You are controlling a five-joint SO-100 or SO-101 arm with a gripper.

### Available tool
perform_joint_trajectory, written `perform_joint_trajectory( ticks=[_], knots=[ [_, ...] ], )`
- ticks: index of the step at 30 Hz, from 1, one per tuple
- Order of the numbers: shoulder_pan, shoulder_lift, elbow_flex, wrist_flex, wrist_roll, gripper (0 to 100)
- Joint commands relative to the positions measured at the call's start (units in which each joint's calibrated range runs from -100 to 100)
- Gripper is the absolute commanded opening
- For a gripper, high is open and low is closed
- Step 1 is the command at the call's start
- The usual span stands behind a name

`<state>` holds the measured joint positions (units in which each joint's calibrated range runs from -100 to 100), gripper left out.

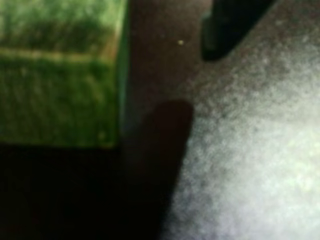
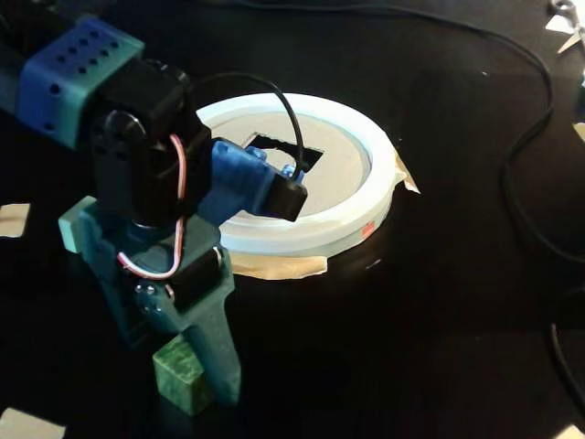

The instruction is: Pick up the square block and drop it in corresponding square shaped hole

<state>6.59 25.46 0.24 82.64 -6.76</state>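
The green square block (image 2: 182, 374) stands on the black table at the lower left of the fixed view. It fills the upper left of the wrist view (image 1: 60, 75). My gripper (image 2: 187, 361) is lowered over it, with the teal finger (image 2: 218, 343) down along the block's right side. In the wrist view my gripper (image 1: 150, 40) is open, with a dark strip of table between the block and the dark fingertip (image 1: 225, 30) at the top right. The other finger is hidden. The square hole (image 2: 281, 154) is in the grey top of a round white container (image 2: 366, 197), beyond the arm.
Tan tape (image 2: 274, 266) holds the container's front edge to the table. A black cable (image 2: 526, 146) runs along the right side. Pale scraps lie at the left edge (image 2: 13, 219) and the top right corner (image 2: 562, 20).
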Motion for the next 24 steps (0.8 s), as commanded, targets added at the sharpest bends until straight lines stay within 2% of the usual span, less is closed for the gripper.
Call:
perform_joint_trajectory(
  ticks=[1, 10, 19, 24],
  knots=[
    [-0.4, -0.9, -4.2, 0.4, -0.4, 62],
    [-0.2, -1.6, -4.2, 0.4, -0.5, 36],
    [-0.2, -2.3, -4.2, 0.5, -0.5, 35],
    [-0.4, -10.5, -4.0, 1.6, -0.5, 35]
  ],
)
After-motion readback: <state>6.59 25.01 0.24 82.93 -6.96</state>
